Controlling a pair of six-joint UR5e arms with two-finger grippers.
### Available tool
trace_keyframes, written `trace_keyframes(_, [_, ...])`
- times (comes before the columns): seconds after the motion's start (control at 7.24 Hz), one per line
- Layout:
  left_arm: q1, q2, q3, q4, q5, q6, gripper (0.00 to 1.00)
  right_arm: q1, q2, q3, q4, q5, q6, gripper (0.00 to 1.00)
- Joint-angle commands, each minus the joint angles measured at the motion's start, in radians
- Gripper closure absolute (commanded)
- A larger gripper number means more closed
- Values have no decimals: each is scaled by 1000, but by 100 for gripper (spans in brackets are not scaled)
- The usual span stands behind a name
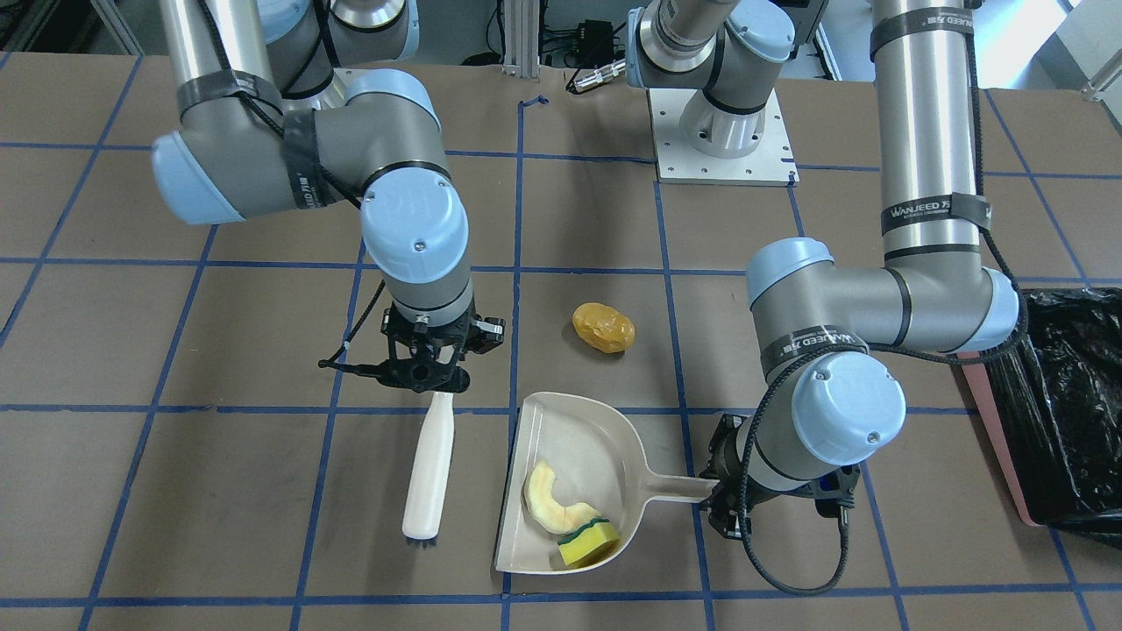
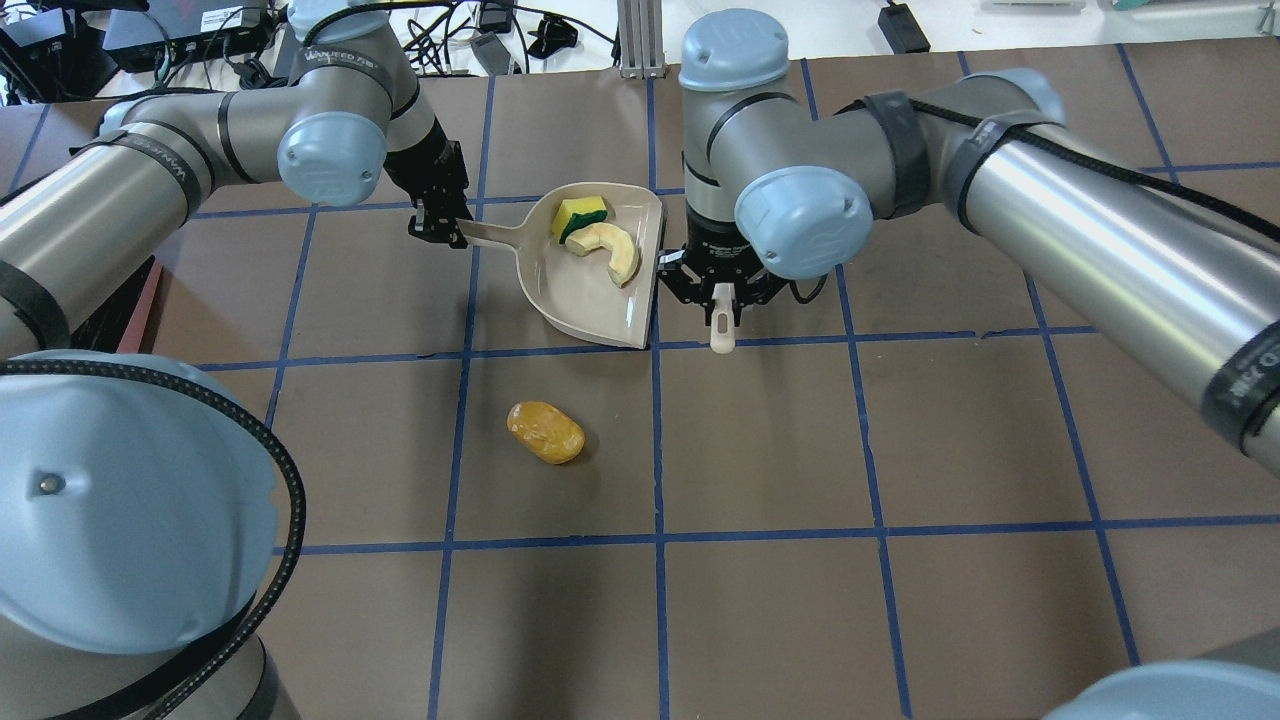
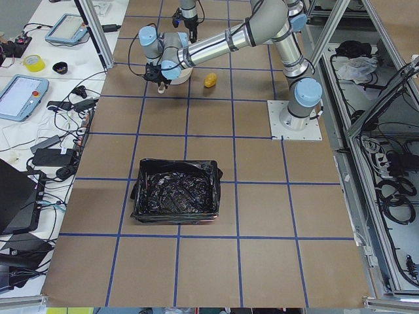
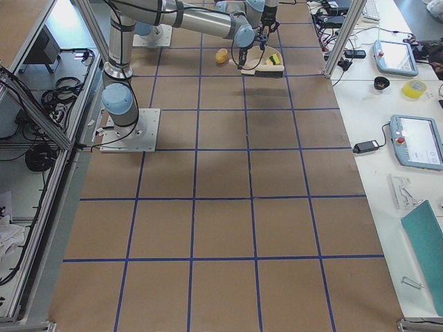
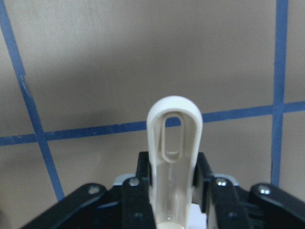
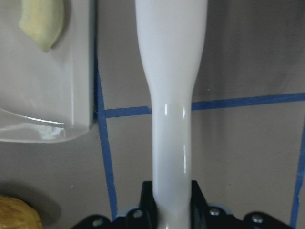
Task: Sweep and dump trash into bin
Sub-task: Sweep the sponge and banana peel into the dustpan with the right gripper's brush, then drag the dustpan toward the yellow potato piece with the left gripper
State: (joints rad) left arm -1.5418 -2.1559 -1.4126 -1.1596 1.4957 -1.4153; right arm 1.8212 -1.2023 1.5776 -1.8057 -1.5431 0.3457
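Observation:
The beige dustpan [image 1: 589, 436] lies on the table with the cream melon slice [image 1: 549, 499] and the yellow-and-green sponge [image 1: 587, 543] in it. The yellow-brown potato lump [image 1: 603, 328] lies on the table beside the pan, apart from it. My left gripper [image 1: 719, 495] is shut on the dustpan's handle [image 5: 174, 157]. My right gripper [image 1: 438, 384] is shut on the beige hand brush [image 1: 429, 473], which stands beside the pan's open edge with its bristles down. The pink bin with its black bag [image 1: 1069, 412] stands on my left.
The brown table is marked with blue tape lines [image 2: 655, 440]. The left arm's base plate [image 1: 723, 140] sits at the table's back. Desks with tablets and cables [image 3: 26, 91] stand past the far edge.

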Motion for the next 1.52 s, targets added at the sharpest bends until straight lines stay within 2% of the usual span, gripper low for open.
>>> trace_keyframes(0.0, [43,46,44,-41,-28,9,100,-84,-54,2,86,-3,-82,100])
trace_keyframes(0.41, [92,143,43,-182,-35,28,100,-88,-71,7,92,-9,-100,100])
trace_keyframes(0.69, [152,194,-3,-222,-25,85,100,-86,-91,9,98,4,-113,100])
trace_keyframes(0.97, [216,264,-122,-223,20,194,100,-86,-99,9,98,-2,-120,100])
trace_keyframes(1.38, [284,364,-322,-206,38,346,100,-82,-111,28,115,3,-120,100])
